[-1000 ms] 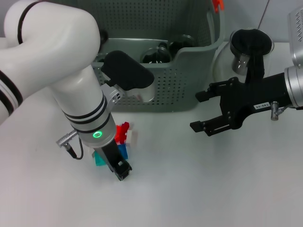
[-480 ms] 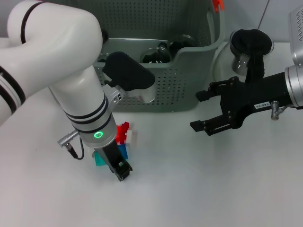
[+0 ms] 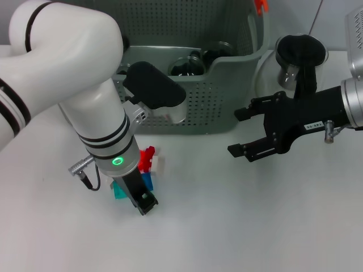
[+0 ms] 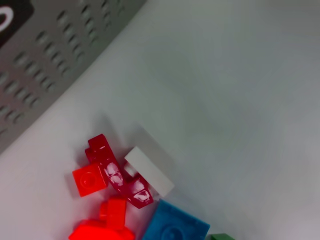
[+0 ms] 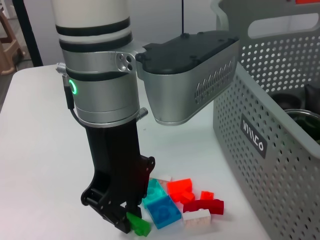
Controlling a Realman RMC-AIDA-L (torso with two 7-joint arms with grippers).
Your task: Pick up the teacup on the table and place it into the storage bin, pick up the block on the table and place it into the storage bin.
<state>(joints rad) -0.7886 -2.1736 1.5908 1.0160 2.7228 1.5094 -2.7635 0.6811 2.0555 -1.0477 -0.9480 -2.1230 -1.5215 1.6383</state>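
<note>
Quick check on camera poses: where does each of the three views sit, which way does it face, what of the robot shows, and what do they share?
Head view: above, facing forward and down at the table and storage bin; shows both arms, left gripper down at the blocks, right gripper open beside the bin.
Left wrist view: looks down at the blocks and bin wall; none of the robot shows.
Right wrist view: looks across the table at the left gripper; its own jaws are not shown.
Shared: blocks and bin in all three.
</note>
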